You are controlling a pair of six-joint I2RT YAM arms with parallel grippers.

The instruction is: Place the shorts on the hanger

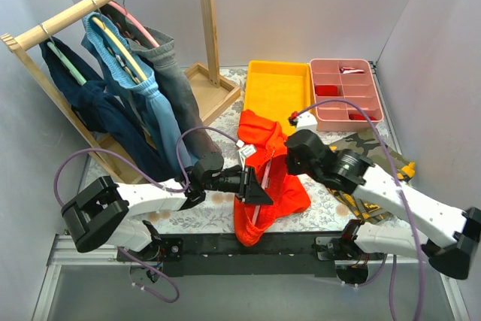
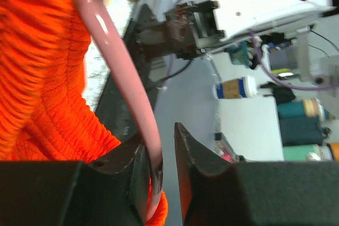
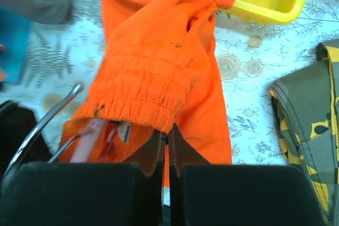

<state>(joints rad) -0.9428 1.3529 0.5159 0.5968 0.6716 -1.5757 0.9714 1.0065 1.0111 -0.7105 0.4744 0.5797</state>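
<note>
Looking down from above, you see the shorts [image 1: 291, 195] bunched at the middle of the table [image 1: 210, 219], between your two arms, their lower end hanging over the near edge. Your left gripper [image 2: 167, 130] is partly open around the pink hanger [image 2: 119, 56], whose bar runs up against the orange fabric. Your right gripper [image 3: 166, 140] is pinched tight on the edge of the elastic waistband, with the hanger's metal hook [image 3: 39, 128] just to its left. A camouflage garment [image 1: 372, 144] lies on the table's right side.

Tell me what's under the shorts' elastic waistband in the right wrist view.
A pink stretch of the hanger and its metal hook show beneath the shorts; fabric covers the rest.
</note>
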